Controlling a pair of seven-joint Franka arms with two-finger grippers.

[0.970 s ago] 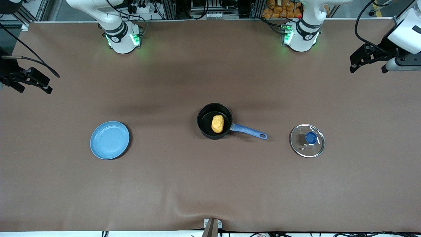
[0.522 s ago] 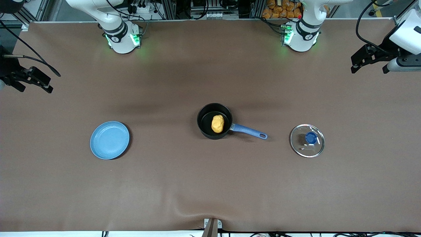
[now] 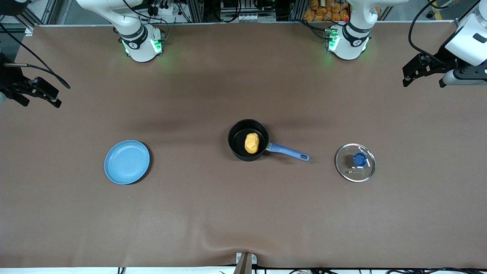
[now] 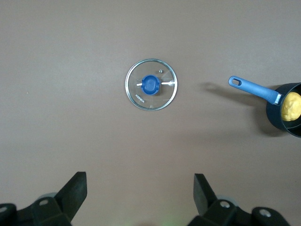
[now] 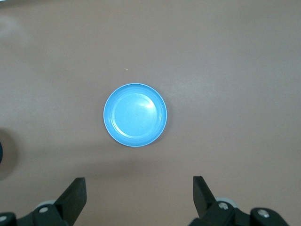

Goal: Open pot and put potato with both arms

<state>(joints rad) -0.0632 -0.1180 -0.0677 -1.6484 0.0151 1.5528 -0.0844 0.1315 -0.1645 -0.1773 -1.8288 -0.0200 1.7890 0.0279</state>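
Observation:
The black pot (image 3: 239,133) stands uncovered at the table's middle, its blue handle (image 3: 288,152) pointing toward the left arm's end. The yellow-orange potato (image 3: 251,143) lies inside it. The glass lid (image 3: 355,162) with a blue knob rests flat on the table past the handle's tip. My left gripper (image 3: 423,78) hangs open and empty high over the left arm's end of the table. In the left wrist view, open fingertips frame the lid (image 4: 151,84), with the pot (image 4: 277,115) and potato (image 4: 291,106) at the edge. My right gripper (image 3: 40,102) hangs open and empty over the other end.
A flat light-blue plate (image 3: 127,162) lies bare toward the right arm's end, level with the pot; the right wrist view looks straight down on that plate (image 5: 135,115). The brown mat ripples near the front edge by a small metal clamp (image 3: 245,262).
The left arm's hand has shifted very slightly at the table's end. The pot, potato, lid and plate have not moved.

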